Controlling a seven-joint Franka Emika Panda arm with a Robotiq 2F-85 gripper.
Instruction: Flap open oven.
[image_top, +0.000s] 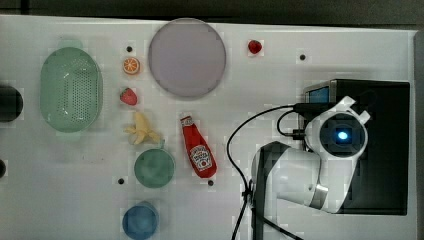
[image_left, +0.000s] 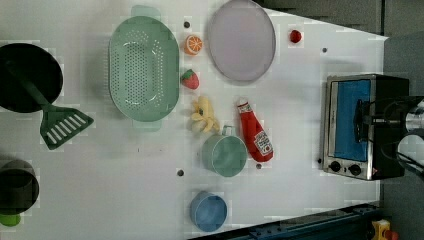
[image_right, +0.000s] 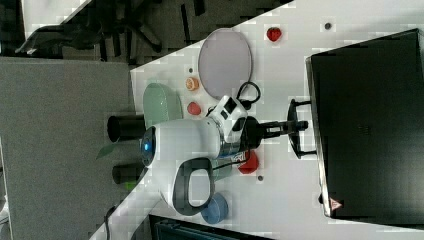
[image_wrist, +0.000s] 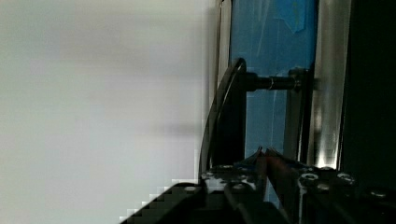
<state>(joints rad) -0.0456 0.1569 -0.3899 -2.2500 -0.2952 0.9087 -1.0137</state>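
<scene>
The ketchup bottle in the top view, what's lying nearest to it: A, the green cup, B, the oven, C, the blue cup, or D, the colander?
A: in the top view the green cup sits just to the left of the ketchup bottle, while the blue cup, the colander and the oven all lie farther off.

Top view, left view and right view look down on one table (image_top: 60, 165); the wrist view sits close against the oven (image_wrist: 275, 56) door.
</scene>
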